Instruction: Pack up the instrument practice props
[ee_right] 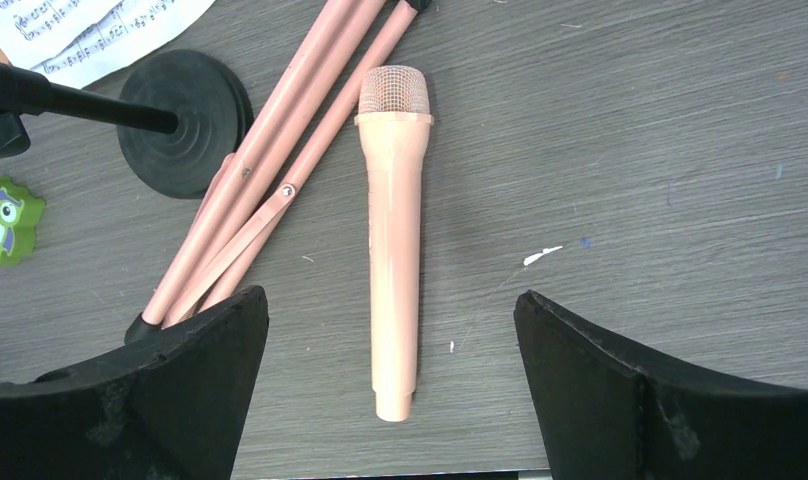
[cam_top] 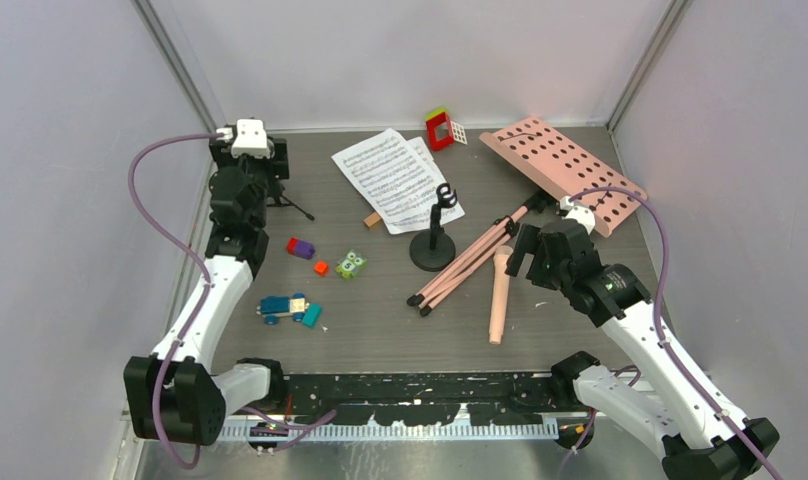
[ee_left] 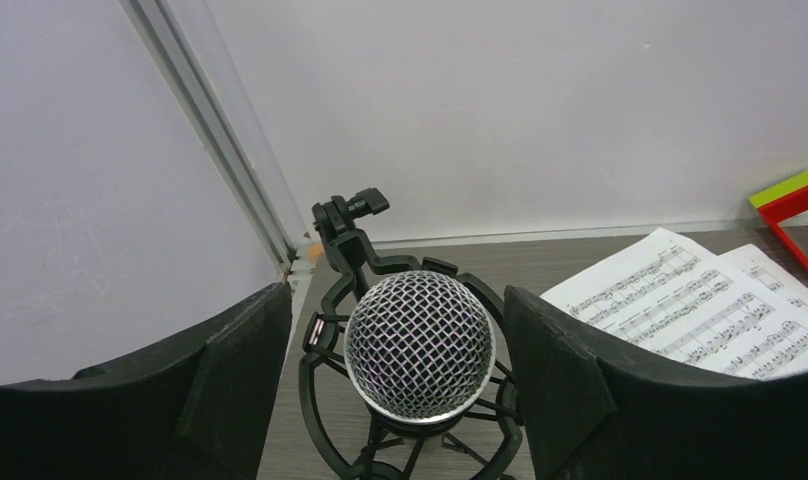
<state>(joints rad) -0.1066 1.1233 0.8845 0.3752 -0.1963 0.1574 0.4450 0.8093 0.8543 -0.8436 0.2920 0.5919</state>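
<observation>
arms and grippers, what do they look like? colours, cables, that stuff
Both arms have white link shells with black joints and bases. A purple cable loops along the left arm and another along the right arm. The fingers are broad matte black pads.

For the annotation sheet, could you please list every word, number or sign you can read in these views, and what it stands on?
"5": on the belly of the green owl block, read in the right wrist view.
Sheet-music pages: printed staves and notes only; any titles or words are too small to read.
I can make out no other text in any view.
</observation>
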